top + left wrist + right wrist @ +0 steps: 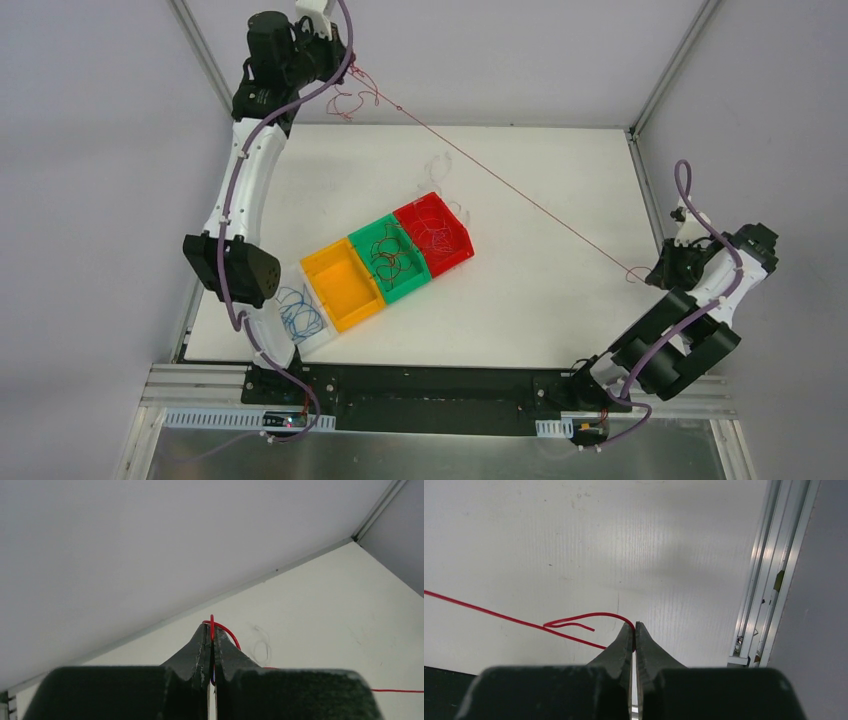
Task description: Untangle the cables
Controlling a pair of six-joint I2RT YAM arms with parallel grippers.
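Observation:
A bright red cable (510,185) runs taut across the table between both grippers. My left gripper (345,53) is raised at the far left corner and is shut on one end, where red curls (345,104) dangle. In the left wrist view the red cable (212,625) loops over the closed fingertips. My right gripper (650,272), at the table's right edge, is shut on the other end. The red cable (499,615) trails left from its tips with a short free tail. A white cable (440,165) lies on the table. Blue cables (298,312) and dark red-brown cables (390,255) lie in bins.
A row of bins sits mid-table: a clear one (318,338), yellow (343,285), green (405,288) and red (452,255), the red one holding pale wire. An aluminium frame rail (769,580) borders the table's right edge. Grey walls enclose the back and sides.

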